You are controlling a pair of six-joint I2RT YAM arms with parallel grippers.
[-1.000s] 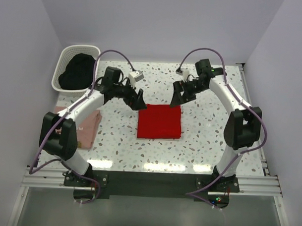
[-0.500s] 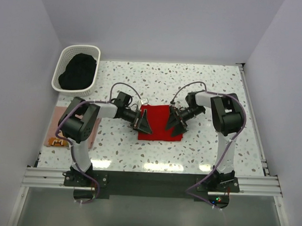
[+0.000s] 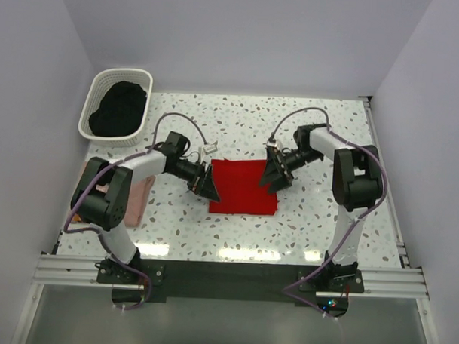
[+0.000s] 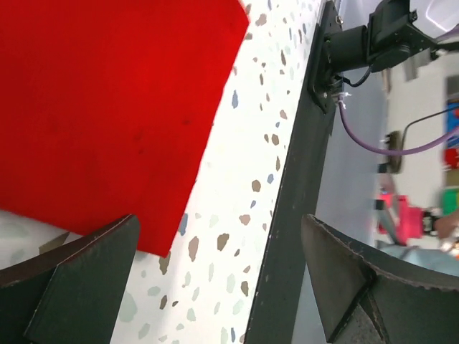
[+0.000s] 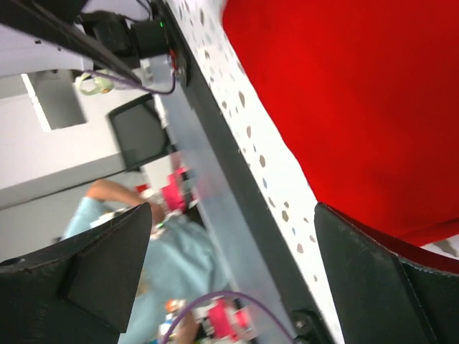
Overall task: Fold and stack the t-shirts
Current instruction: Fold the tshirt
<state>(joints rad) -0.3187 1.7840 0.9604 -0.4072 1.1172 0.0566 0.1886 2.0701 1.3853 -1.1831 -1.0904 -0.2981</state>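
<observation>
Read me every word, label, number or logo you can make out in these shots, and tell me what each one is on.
No readable text anywhere in these views.
Red t-shirt: plain, no print showing.
Pink t-shirt: only partly in view, no print legible.
White basket: no label visible.
Coloured background clutter: too blurred to read.

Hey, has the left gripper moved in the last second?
Yes. The left gripper came down the overhead view, from beyond the far left corner of the red shirt to beside its left edge. The shirt itself lies where it was.
</observation>
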